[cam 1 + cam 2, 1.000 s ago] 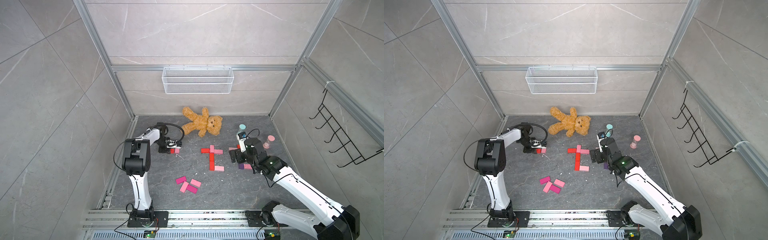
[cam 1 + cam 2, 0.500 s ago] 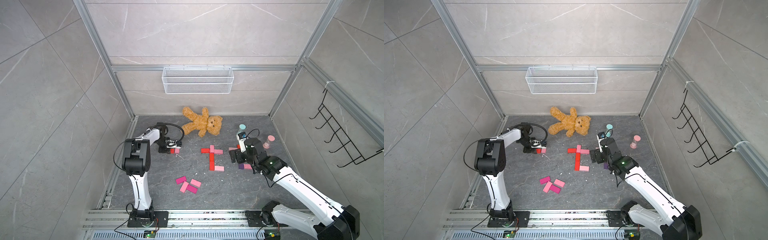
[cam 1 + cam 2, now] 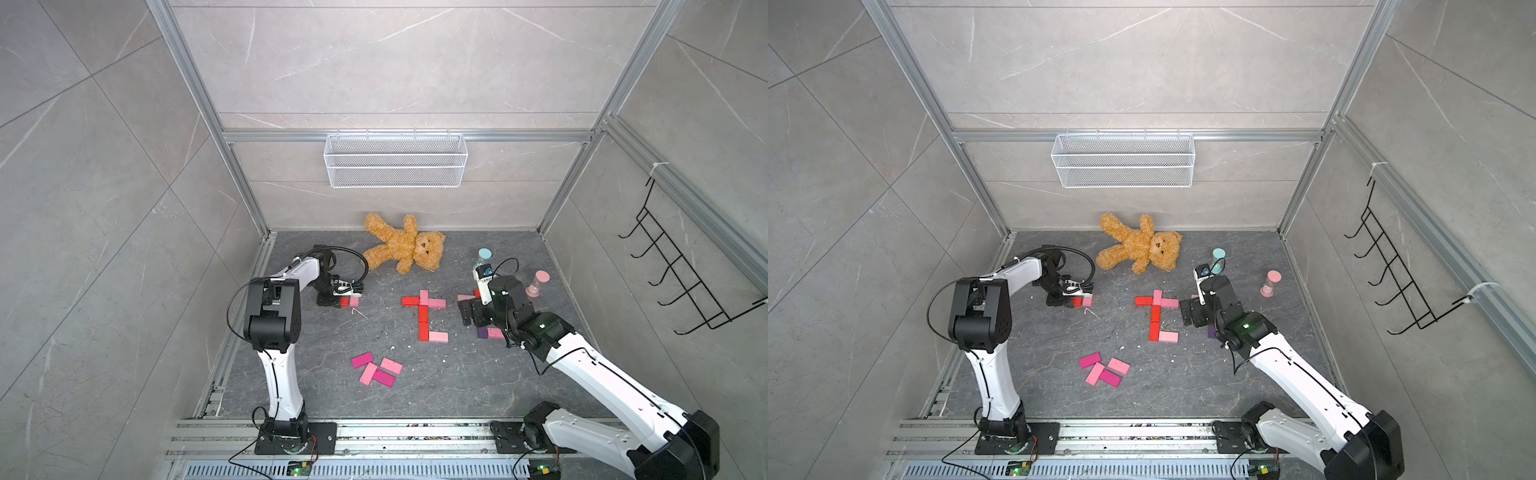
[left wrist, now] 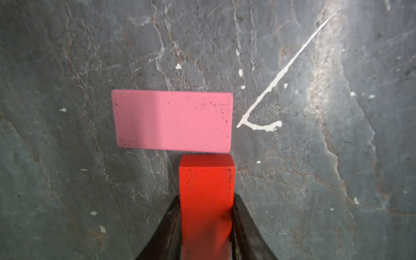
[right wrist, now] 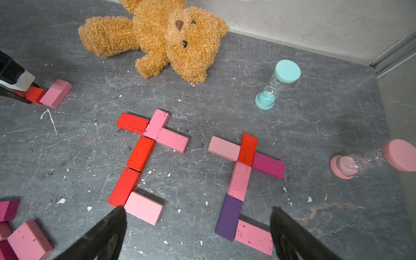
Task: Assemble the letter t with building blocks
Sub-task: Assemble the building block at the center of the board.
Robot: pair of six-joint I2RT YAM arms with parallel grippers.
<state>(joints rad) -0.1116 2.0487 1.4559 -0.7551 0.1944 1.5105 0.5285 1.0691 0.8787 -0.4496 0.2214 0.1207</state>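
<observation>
Left claw (image 4: 206,197) clamps red block (image 4: 206,177), long axis square to the pink block (image 4: 173,120); right claw (image 5: 198,209) gapes

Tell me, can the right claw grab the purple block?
Probably yes. The open right claw hangs tilted, well up off the table, nothing between it and the purple block, though a pink block touching the block's side could crowd one finger.

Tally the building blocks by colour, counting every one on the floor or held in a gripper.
Pink blocks: 9
Red blocks: 5
Magenta blocks: 3
Purple block: 1
Total: 18
</observation>
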